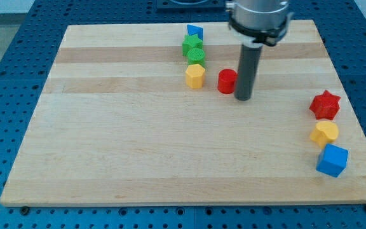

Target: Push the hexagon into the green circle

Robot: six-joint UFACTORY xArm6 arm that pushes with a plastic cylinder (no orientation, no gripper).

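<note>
The yellow hexagon [195, 76] lies near the top middle of the wooden board [138, 146]. Just above it, touching, is the green circle [196, 56], then a green star [192, 43] and a blue triangle [194, 30] in a column. A red cylinder [227, 81] stands to the right of the hexagon. My tip [243, 97] rests on the board right beside the red cylinder, at its right, about 75 px right of the hexagon.
At the view's right edge stand a red star [325, 104], a yellow heart-shaped block [324, 133] and a blue cube [332, 159] in a column. The board lies on a blue perforated table.
</note>
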